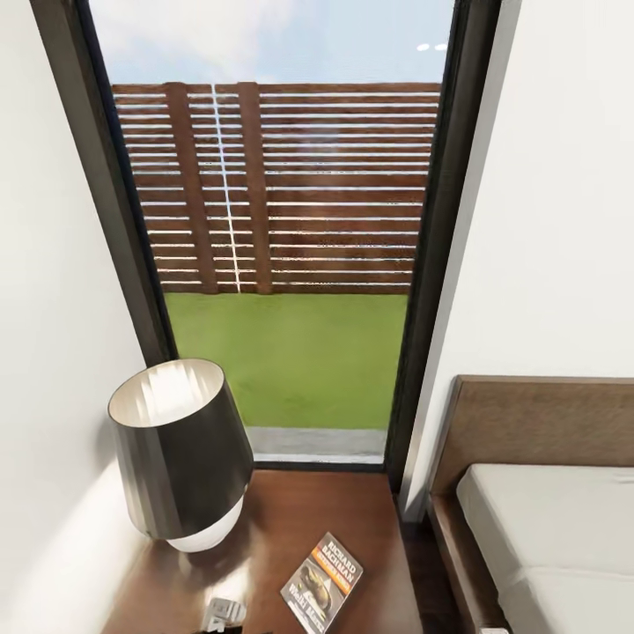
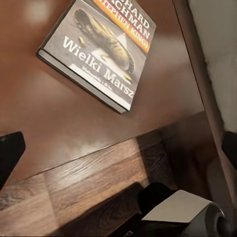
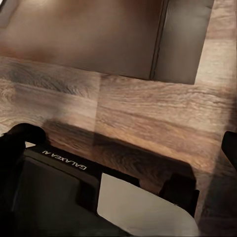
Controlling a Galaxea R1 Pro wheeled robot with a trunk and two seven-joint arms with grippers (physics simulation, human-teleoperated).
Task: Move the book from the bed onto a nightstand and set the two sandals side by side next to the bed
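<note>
The book (image 1: pixel 322 594) lies flat on the nightstand (image 1: pixel 291 519), beside the lamp, with its orange band and white "Richard Bachman" lettering facing up. In the left wrist view the book (image 2: pixel 98 49) rests on the nightstand top (image 2: pixel 59 118). My left gripper (image 2: pixel 118 148) is open, hanging off the nightstand's front edge with nothing between its black fingertips (image 2: pixel 10 150). The bed (image 1: pixel 546 528), with its dark frame and pale mattress, stands right of the nightstand. My right gripper (image 3: pixel 121 148) is open and empty over the plank floor (image 3: pixel 148 113). The sandals are out of view.
A black-shaded lamp (image 1: pixel 180 453) takes up the nightstand's left half, close to the white wall. A tall dark-framed window (image 1: pixel 291 264) stands behind. There is a narrow floor gap (image 1: pixel 423 563) between nightstand and bed. My own base (image 3: pixel 59 197) shows under the right gripper.
</note>
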